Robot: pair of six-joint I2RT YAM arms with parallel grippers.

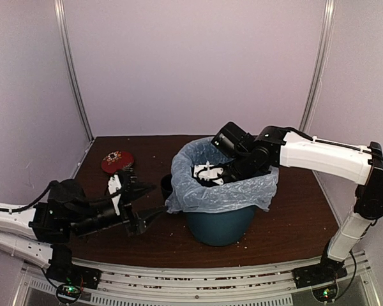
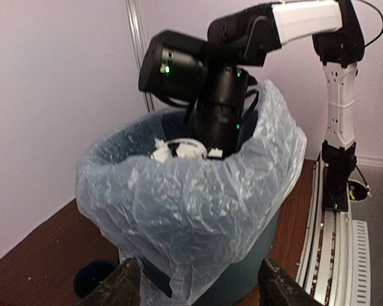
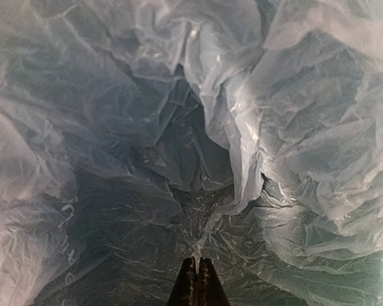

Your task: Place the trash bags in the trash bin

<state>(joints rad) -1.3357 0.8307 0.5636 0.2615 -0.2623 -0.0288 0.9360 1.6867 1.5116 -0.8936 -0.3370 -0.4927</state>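
The teal trash bin (image 1: 220, 226) stands mid-table. The pale blue-grey trash bag (image 1: 198, 194) lines it, its edge folded out over the rim and hanging down the sides. My right arm (image 1: 242, 153) reaches down into the bin, so its fingertips are hidden from above. In the right wrist view the right gripper (image 3: 196, 262) is shut deep inside the bag (image 3: 115, 127), pinching a thin fold of plastic. My left gripper (image 1: 148, 205) is open just left of the bin. In its wrist view the left gripper (image 2: 201, 287) has its fingers spread either side of the hanging bag skirt (image 2: 191, 197), not touching it.
A small dark blue mug (image 1: 166, 186) sits against the bin's left side, partly behind the bag and between bin and left gripper. A red round object (image 1: 117, 160) lies at the back left. Crumbs dot the brown table (image 1: 293, 217). Pale walls enclose the table.
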